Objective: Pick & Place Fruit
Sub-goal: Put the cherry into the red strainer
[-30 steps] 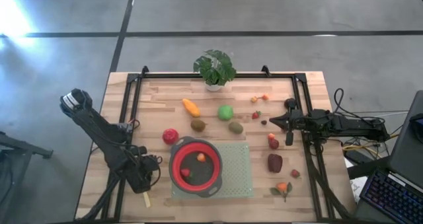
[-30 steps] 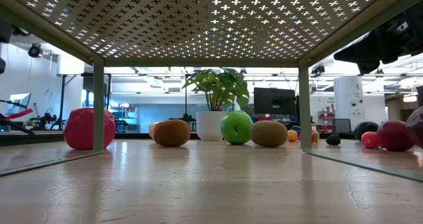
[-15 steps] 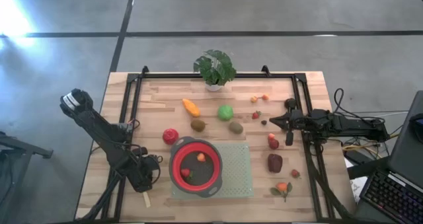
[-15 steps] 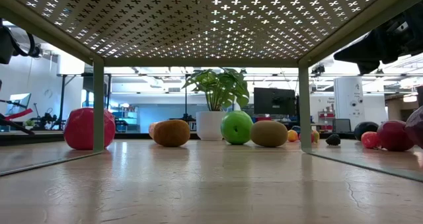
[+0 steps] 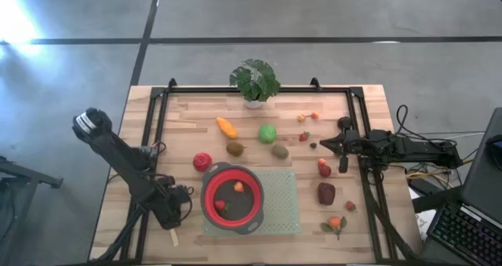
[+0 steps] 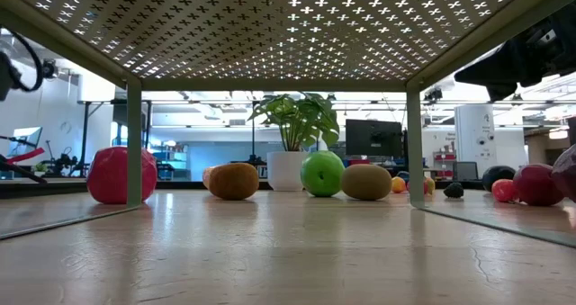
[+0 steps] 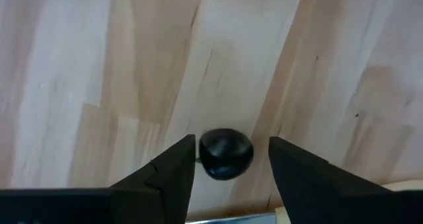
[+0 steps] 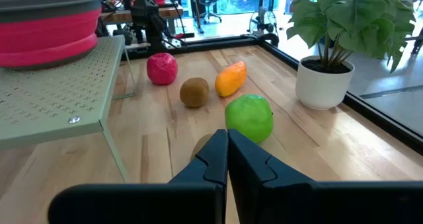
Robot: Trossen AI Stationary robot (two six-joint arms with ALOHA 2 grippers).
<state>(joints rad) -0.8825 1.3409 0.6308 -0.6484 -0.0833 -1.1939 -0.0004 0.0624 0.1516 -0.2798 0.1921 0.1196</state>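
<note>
Left claw (image 7: pixel 228 159) low over the desk (image 7: pixel 132 65) near the red bowl (image 5: pixel 232 199), fingers part-open astride a small dark round fruit (image 7: pixel 226 153), not yet gripping; fruit sits dead centre between them. Right claw (image 8: pixel 227 151) pinched shut, empty, pointing at green ball (image 8: pixel 249 117) just ahead.

Bright even light, glare patch on floor (image 5: pixel 17 19) top-left in high view, backlit perforated shelf (image 6: pixel 288 26) in low view, left wrist view soft.
</note>
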